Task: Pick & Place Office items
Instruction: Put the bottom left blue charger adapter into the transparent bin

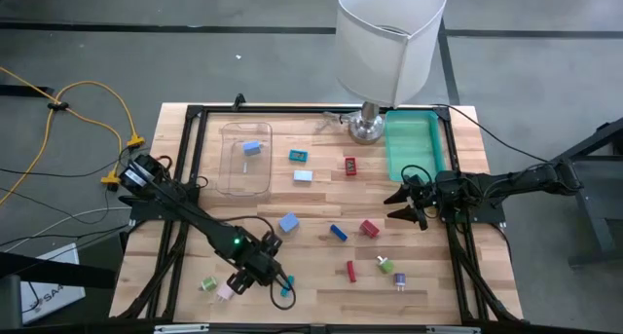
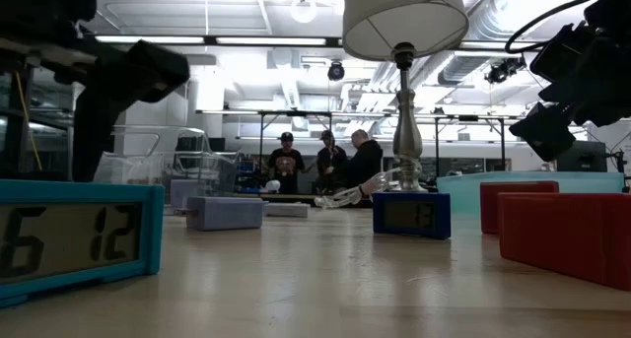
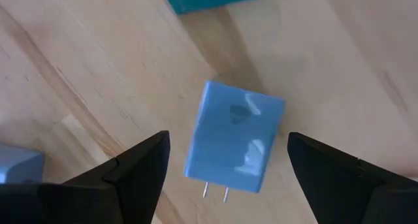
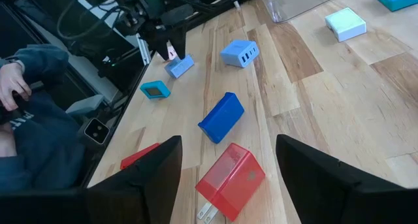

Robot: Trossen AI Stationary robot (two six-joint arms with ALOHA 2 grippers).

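Observation:
The office items lie scattered on the wooden table: a light blue plug adapter point(image 3: 243, 113) flat on its side with its prongs showing, a teal clock point(image 1: 284, 291), a dark blue block point(image 4: 221, 116), red blocks point(image 4: 230, 179), and green and pink bits point(image 1: 207, 284) near the front edge. My left gripper point(image 3: 228, 136) hangs open over the adapter near the front left, pointing steeply down with one finger on either side and clear of it. My right gripper point(image 1: 404, 203) waits open at the right side, above the table.
A clear plastic box point(image 1: 245, 159) at the back left holds one blue piece. A green tray point(image 1: 414, 147) and a big lamp point(image 1: 387, 42) stand at the back right. A light blue charger point(image 1: 289, 222) lies mid-table. A person's sleeve point(image 4: 39, 139) shows beyond the table's edge.

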